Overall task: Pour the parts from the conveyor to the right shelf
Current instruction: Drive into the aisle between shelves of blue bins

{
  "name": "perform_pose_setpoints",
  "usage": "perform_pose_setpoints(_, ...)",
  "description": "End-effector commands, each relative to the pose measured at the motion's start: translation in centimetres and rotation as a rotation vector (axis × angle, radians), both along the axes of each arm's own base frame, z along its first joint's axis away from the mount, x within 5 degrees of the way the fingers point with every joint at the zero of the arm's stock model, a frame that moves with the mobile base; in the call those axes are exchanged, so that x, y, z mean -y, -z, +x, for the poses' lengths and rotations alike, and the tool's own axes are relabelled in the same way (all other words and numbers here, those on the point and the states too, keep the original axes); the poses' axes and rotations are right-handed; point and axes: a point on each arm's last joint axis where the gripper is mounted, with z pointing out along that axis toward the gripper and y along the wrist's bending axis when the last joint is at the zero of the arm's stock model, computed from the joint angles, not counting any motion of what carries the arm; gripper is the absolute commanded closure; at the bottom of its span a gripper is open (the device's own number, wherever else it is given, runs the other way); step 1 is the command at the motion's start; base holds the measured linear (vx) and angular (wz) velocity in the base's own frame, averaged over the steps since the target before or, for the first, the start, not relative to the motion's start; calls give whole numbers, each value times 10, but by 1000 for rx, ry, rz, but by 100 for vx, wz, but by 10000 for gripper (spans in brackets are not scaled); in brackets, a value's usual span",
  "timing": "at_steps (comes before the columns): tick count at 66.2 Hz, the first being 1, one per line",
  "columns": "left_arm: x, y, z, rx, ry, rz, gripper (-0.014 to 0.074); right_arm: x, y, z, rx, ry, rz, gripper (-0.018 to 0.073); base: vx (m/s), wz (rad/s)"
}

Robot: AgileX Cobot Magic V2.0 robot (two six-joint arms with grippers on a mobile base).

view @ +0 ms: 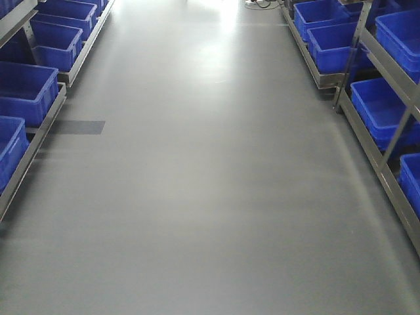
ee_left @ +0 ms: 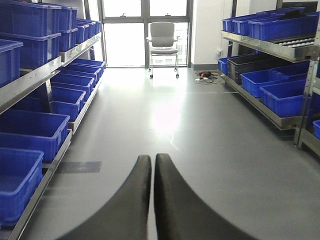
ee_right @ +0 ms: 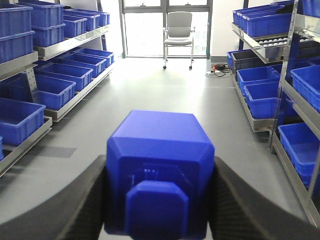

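The right gripper [ee_right: 160, 167] is clenched on a small bright blue plastic block [ee_right: 157, 142], a cube-shaped part whose short stud faces the wrist camera. One black curved finger [ee_right: 87, 195] presses its left side and the other its right. The left gripper [ee_left: 152, 160] is clenched on nothing, its two black fingers lying side by side with only a thin slit between them. Both grippers hang above a glossy grey floor [view: 210, 164] in an aisle. On the right stands the stainless steel rack [ee_left: 260, 47] with white rollers and deep blue rectangular plastic bins [ee_right: 262, 97]. A similar steel rack [ee_left: 30, 82] with blue bins lines the left. At the far end a grey office chair [ee_right: 178, 30] stands before a bright window.
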Motion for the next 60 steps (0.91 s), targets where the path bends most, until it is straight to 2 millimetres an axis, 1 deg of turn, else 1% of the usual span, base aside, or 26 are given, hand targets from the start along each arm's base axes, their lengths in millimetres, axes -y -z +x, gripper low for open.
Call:
perform_pose_setpoints(1,0,-12,1,77,7,-15,603,-1,-15,-1,96,-13,-7,564,68,3)
perform_pose_setpoints(60,0,-12,1,77,7,-15,603,-1,-15,-1,96,-13,-7,564,68,-1)
